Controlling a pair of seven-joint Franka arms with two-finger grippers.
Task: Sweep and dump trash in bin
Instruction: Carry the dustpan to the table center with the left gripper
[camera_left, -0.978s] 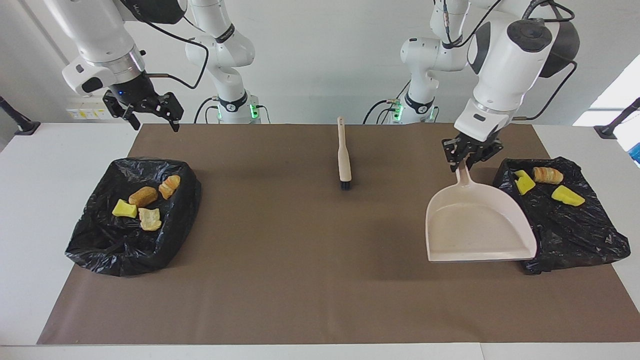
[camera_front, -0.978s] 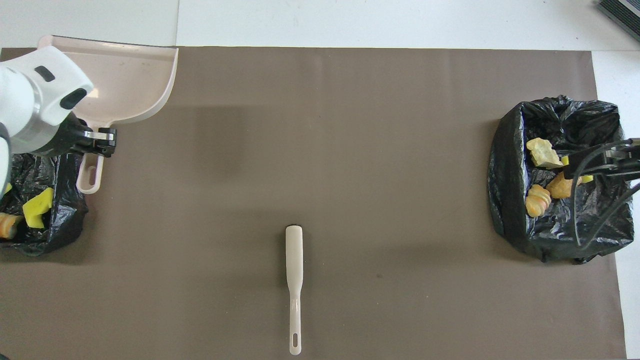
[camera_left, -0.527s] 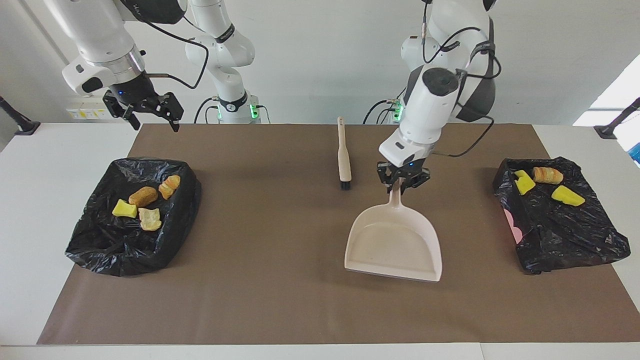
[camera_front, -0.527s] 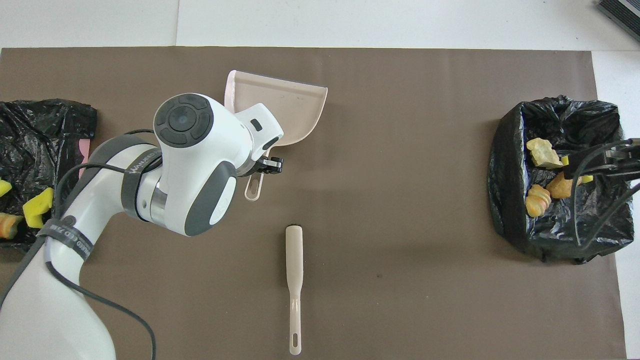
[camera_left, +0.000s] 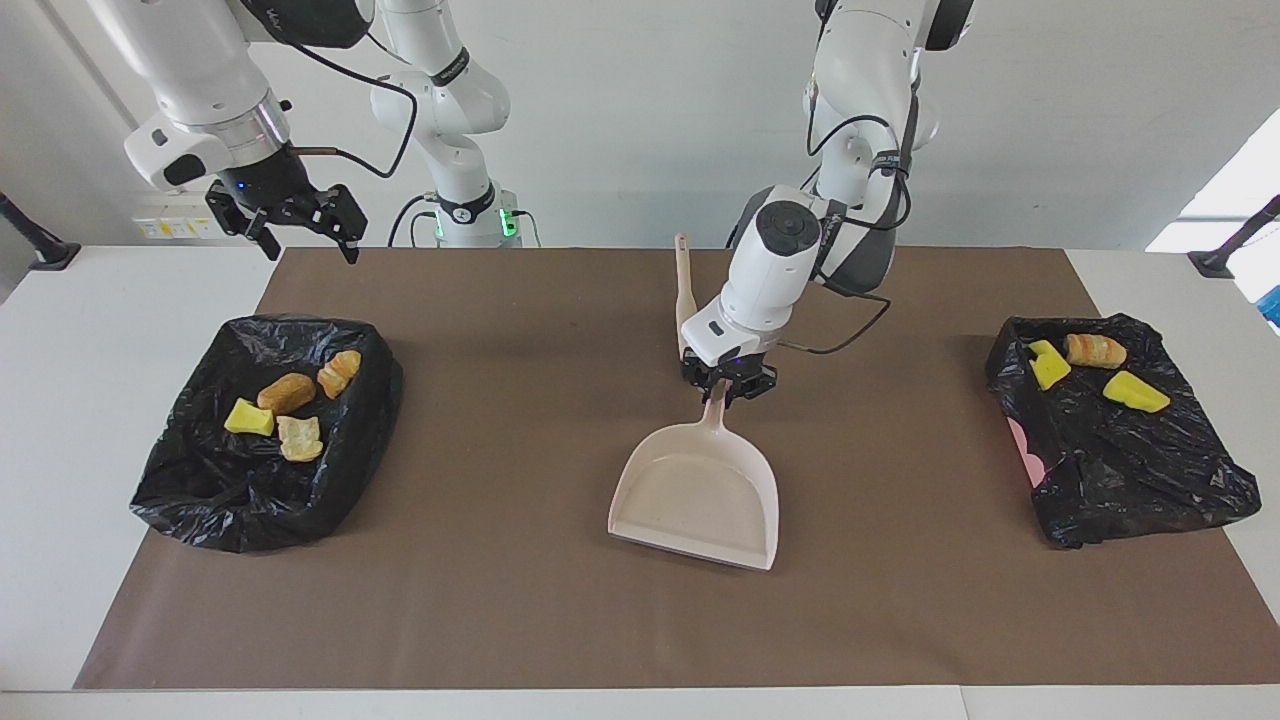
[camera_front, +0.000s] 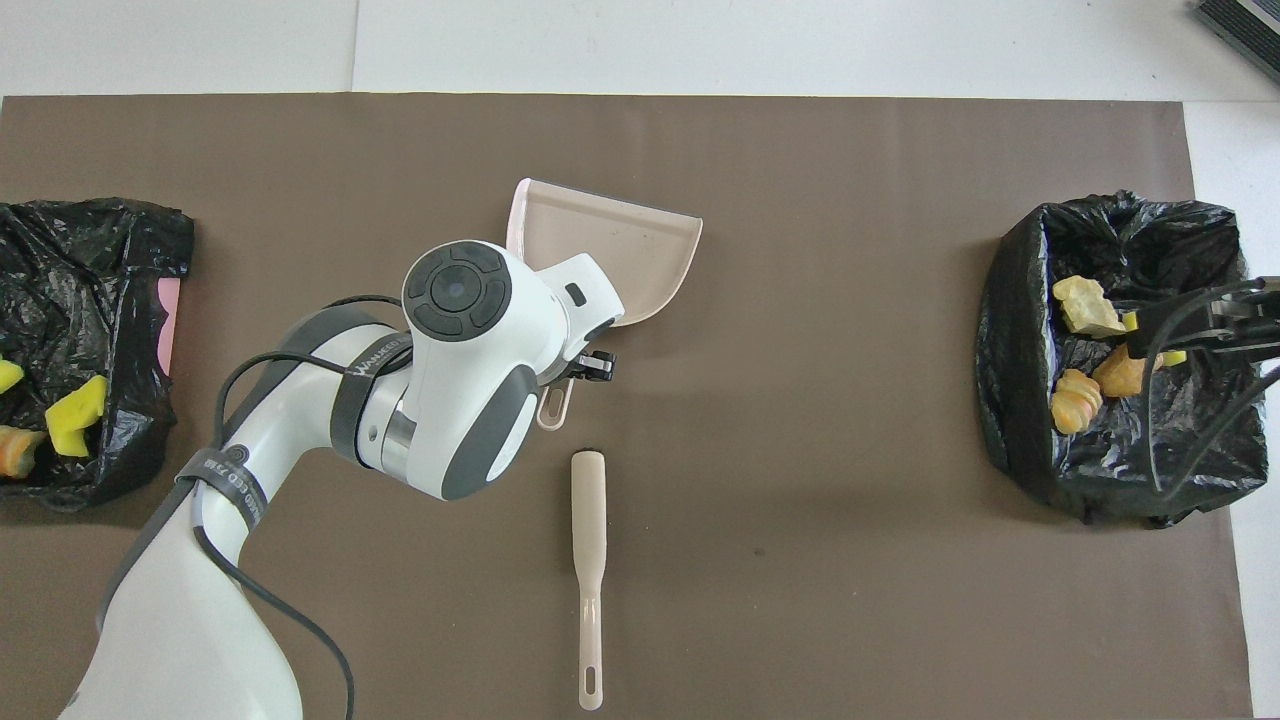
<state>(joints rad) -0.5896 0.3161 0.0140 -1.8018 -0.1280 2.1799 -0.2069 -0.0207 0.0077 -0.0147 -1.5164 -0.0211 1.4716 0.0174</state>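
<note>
Now left end effector (camera_left: 729, 385) clamped on dustpan (camera_left: 697, 492) handle, right end effector (camera_left: 300, 222) prob. apart, idle

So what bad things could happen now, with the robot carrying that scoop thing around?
The left gripper pinches only the thin handle of the dustpan, so the wide pan might twist or slip. It hangs close to the brush and could knock it as it goes down. The trash sits on crumpled bin bags; a bump could spill pieces back out.
</note>
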